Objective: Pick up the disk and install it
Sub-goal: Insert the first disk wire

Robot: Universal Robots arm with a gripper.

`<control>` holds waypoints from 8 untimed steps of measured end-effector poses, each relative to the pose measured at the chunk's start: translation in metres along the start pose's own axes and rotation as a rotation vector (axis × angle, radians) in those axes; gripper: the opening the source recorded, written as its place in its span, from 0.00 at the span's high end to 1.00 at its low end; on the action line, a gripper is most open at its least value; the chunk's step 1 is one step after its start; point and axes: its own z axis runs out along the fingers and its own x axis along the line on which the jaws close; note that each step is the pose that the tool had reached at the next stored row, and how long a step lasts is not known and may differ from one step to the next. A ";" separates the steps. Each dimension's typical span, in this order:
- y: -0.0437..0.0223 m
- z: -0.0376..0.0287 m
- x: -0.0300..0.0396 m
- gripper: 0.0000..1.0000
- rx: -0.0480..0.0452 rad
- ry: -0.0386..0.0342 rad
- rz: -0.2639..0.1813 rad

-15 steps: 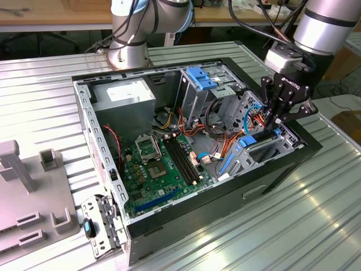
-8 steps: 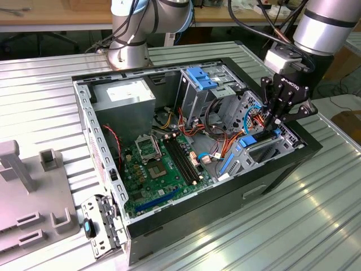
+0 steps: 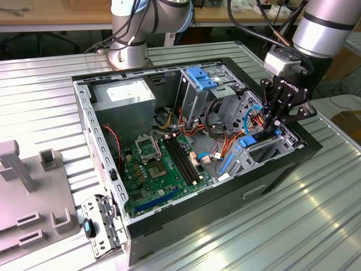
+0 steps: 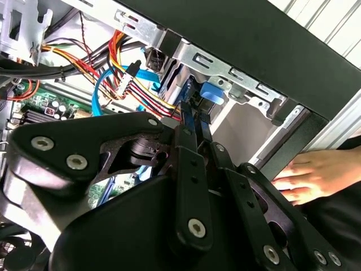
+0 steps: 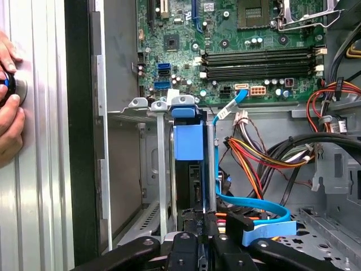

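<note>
The disk (image 5: 188, 144), a dark body in a bright blue caddy, stands on edge in a metal slot of the drive bay at the front corner of the open computer case (image 3: 169, 214). In the exterior view its blue rail (image 3: 252, 139) shows just under my gripper (image 3: 274, 125) at the case's right end. Both wrist views show the black fingers (image 4: 187, 148) drawn close together on the disk's near edge, with my gripper (image 5: 200, 219) directly over the slot. In the second wrist view the blue caddy tab (image 4: 211, 93) sticks out past my gripper (image 4: 192, 116).
Orange, yellow and blue cables (image 5: 254, 164) crowd the bay beside the slot. The motherboard (image 3: 161, 164) lies on the case floor, with a fixed blue bracket (image 3: 202, 77) on the rear drive cage. A person's hand (image 5: 8, 84) rests on the ribbed table beside the case. A grey fixture (image 3: 22, 169) stands at the exterior view's left.
</note>
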 end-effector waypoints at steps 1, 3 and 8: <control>0.0000 0.0003 -0.0001 0.83 0.0000 0.0001 0.000; 0.0000 0.0013 -0.0001 0.83 0.0000 -0.0001 0.000; 0.0000 -0.0029 0.0005 0.83 0.0000 -0.0006 0.000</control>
